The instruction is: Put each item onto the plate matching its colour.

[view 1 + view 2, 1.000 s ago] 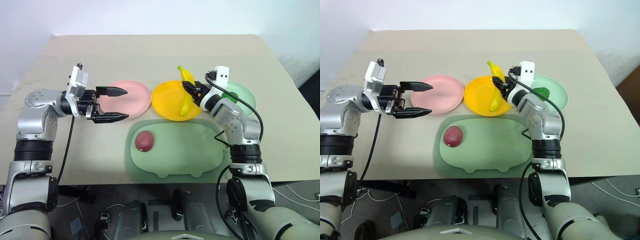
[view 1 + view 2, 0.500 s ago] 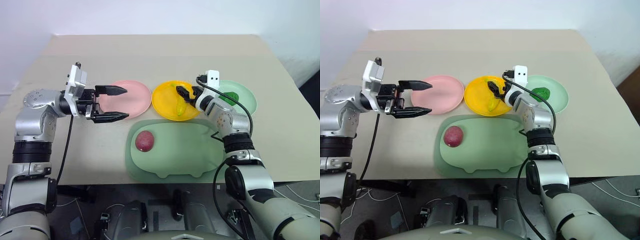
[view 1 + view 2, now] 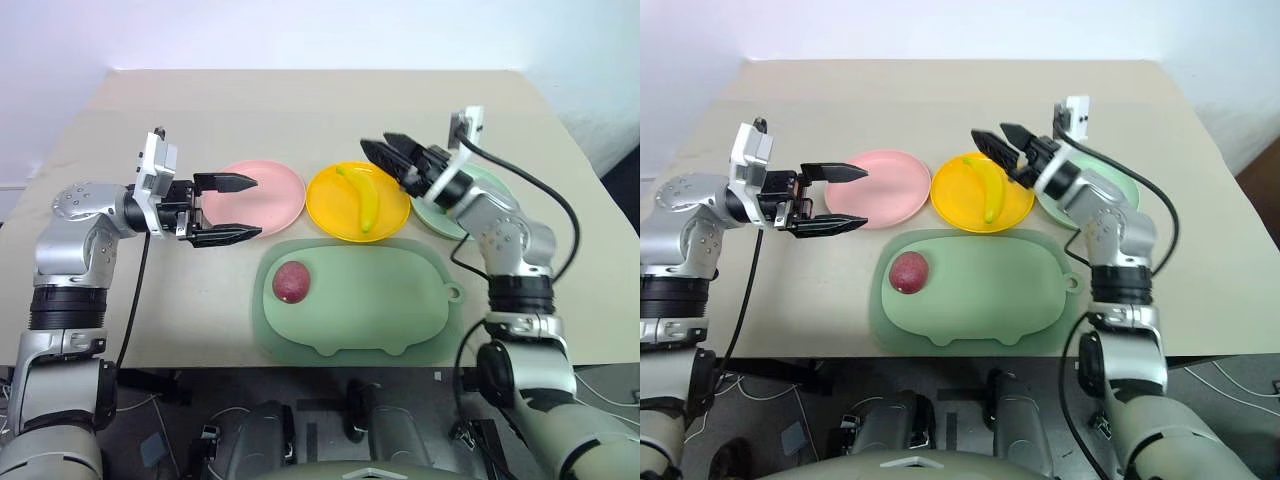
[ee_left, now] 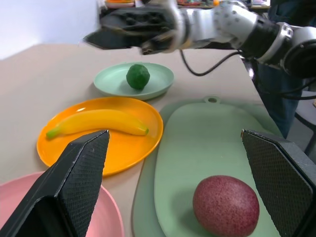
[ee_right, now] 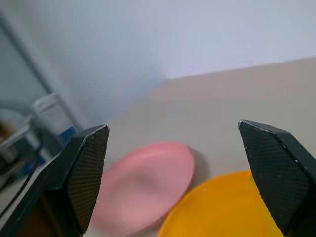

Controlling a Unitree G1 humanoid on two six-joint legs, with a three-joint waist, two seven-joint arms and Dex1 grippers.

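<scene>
Beige tabletop [image 3: 300, 110] carries everything. Nearest lies the large pale green board [image 3: 380, 310], with the reddish-purple fruit [image 3: 291, 282] resting on its left part. Behind the board stand three plates in a row: the pink plate [image 3: 275, 200], bare; the yellow plate [image 3: 330, 200], with the banana [image 3: 364, 198] lying on it; and the mint green plate [image 4: 111, 81], holding the dark green fruit [image 4: 138, 76]. The left gripper [image 3: 232, 208] hovers at the pink plate's left edge, fingers spread apart and empty. The right gripper [image 3: 392, 155] hangs over the yellow plate's far right rim, fingers apart, holding nothing.
</scene>
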